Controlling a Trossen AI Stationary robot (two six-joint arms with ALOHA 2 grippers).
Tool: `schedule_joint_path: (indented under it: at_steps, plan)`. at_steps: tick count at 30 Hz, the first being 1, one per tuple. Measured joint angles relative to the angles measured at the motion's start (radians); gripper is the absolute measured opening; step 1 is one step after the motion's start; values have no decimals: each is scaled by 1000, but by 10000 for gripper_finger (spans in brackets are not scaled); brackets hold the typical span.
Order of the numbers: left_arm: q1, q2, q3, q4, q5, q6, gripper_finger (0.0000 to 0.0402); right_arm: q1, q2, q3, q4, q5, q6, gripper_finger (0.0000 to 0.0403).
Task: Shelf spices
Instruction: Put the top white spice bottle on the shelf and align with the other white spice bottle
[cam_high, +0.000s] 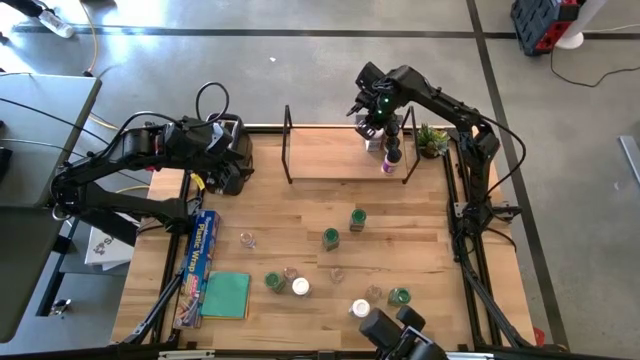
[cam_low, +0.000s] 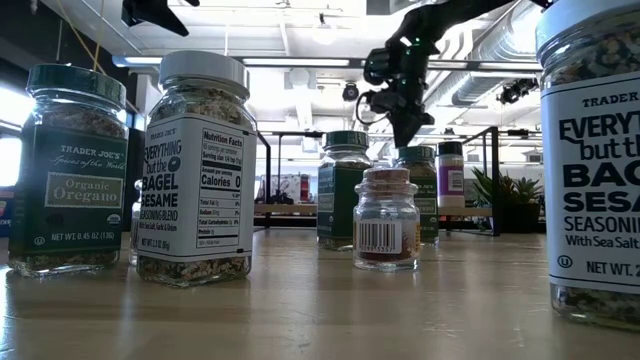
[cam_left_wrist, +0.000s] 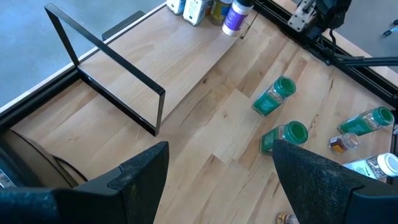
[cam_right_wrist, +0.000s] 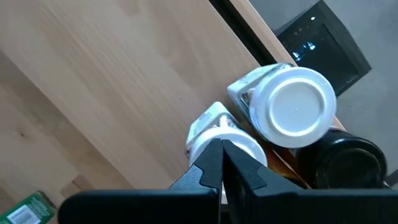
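Note:
The shelf (cam_high: 340, 158), a light wooden board with black end frames, stands at the table's far side. A few spice jars cluster at its right end: two with white lids (cam_right_wrist: 295, 109) (cam_right_wrist: 219, 127), one with a dark lid (cam_right_wrist: 348, 163), and a purple-labelled jar (cam_high: 388, 164). My right gripper (cam_right_wrist: 222, 163) is shut above this cluster. Several more jars with green lids (cam_high: 330, 238), white lids (cam_high: 300, 286) or of clear glass (cam_high: 247, 240) stand on their bases on the table. My left gripper (cam_left_wrist: 217, 180) hangs open at the far left, above the table, with nothing between its fingers. My right gripper points down from above, its shut fingertips over the lid (cam_right_wrist: 211, 121) of the smaller white-lidded jar on the shelf. I cannot tell whether they touch it.
A black-and-silver toaster (cam_high: 237, 150) sits under my left arm. A small potted plant (cam_high: 432, 140) stands just right of the shelf. A blue plastic wrap box (cam_high: 203, 262) and a green cloth (cam_high: 227, 295) lie near the left front. The shelf's left and middle board is bare.

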Motion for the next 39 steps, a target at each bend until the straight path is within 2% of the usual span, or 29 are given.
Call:
schedule_joint_path:
  at_steps: [7, 11, 39]
  plan:
    - [0, 0, 0, 0, 0, 0, 282, 0, -8, 0, -21, -9, 6, 2]
    - [0, 0, 0, 0, 0, 0, 282, -1, -14, 0, -70, 20, 14, 2]
    - [0, 0, 0, 1, 0, 0, 282, 0, 12, 3, -28, 10, 32, 2]
